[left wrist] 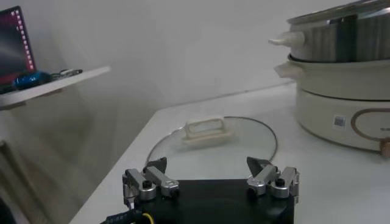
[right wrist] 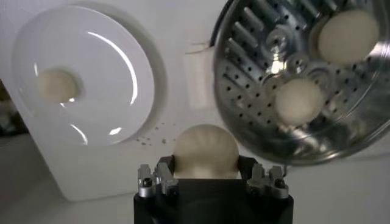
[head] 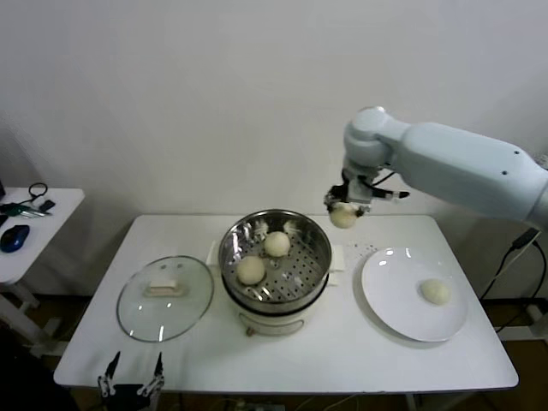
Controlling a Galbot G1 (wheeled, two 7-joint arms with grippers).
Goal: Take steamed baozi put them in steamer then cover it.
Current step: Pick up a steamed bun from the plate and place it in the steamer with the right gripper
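Note:
My right gripper [head: 344, 211] is shut on a cream-white baozi [head: 343, 216] and holds it in the air just beyond the right rim of the steel steamer [head: 319, 242]. It also shows in the right wrist view [right wrist: 206, 150] between the fingers. Two baozi [head: 276, 243] [head: 251, 270] lie on the steamer's perforated floor. One baozi [head: 436, 292] lies on the white plate [head: 390, 295] at the right. The glass cover [head: 137, 312] with its cream handle [head: 165, 286] lies flat left of the steamer. My left gripper [head: 131, 378] is open and empty at the table's front left edge.
A small side table [head: 34, 235] with a blue mouse [head: 14, 237] stands at the far left. A white side handle of the cooker juts out between steamer and plate. The wall is close behind the table.

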